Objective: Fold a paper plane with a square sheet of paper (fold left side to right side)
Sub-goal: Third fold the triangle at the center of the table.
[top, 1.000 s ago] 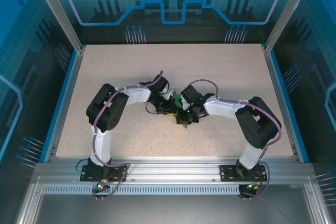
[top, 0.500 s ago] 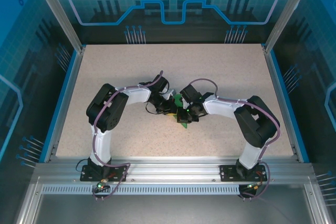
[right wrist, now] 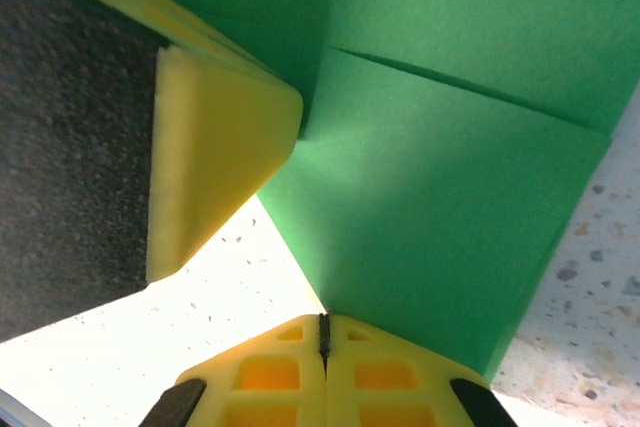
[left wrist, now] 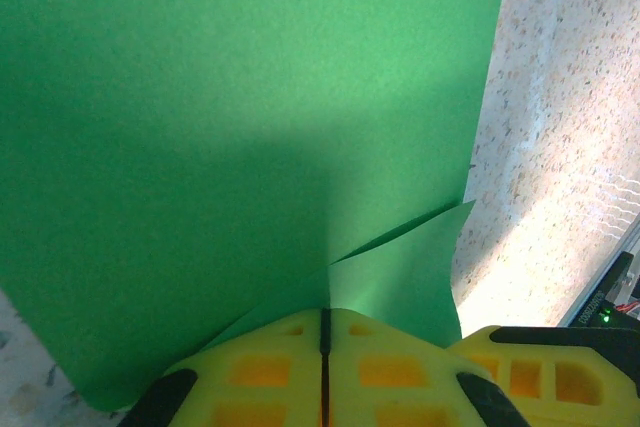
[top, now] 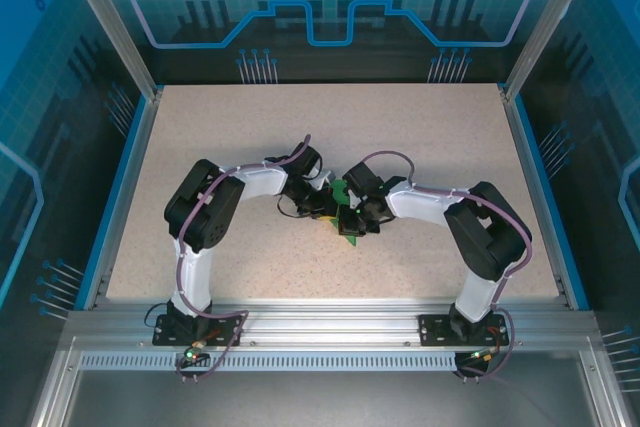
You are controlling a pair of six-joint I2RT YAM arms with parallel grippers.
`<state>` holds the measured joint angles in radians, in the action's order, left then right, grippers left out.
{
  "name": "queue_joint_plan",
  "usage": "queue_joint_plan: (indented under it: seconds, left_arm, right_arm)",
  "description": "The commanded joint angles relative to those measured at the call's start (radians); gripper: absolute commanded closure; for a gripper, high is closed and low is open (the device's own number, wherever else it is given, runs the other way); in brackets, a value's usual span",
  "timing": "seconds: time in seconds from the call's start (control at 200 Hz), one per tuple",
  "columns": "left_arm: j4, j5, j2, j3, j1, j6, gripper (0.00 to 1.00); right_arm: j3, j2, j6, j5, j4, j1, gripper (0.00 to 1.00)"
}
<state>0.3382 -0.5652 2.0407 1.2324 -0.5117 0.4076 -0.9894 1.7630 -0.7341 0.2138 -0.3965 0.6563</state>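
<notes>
Left hand (left wrist: 323,347), right hand (right wrist: 323,335) tight on green paper (left wrist: 250,97) — speckled table (top: 400,127), blue walls (top: 60,97).

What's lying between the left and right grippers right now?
The creased bright green sheet of paper. In the right wrist view it spans from the right gripper to the left gripper's yellow finger, with bare speckled table beside it.

The square sheet of paper (left wrist: 230,127) is showing plain bright green. The left tool (left wrist: 324,319) and right tool (right wrist: 323,325) are showing yellow, while the desk (top: 420,127) is showing speckled beige.
</notes>
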Motion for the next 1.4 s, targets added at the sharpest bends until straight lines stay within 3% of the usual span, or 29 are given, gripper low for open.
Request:
queue_joint_plan:
  seconds: [0.0, 1.396]
  left_arm:
    - [0.042, 0.050, 0.038, -0.023, -0.005, -0.035, 0.92]
    - [0.060, 0.073, 0.070, 0.007, -0.004, -0.042, 0.92]
  right_arm:
    - [-0.005, 0.019, -0.016, -0.020, -0.055, 0.003, 1.00]
    - [0.116, -0.071, -0.002, -0.042, -0.170, -0.006, 1.00]
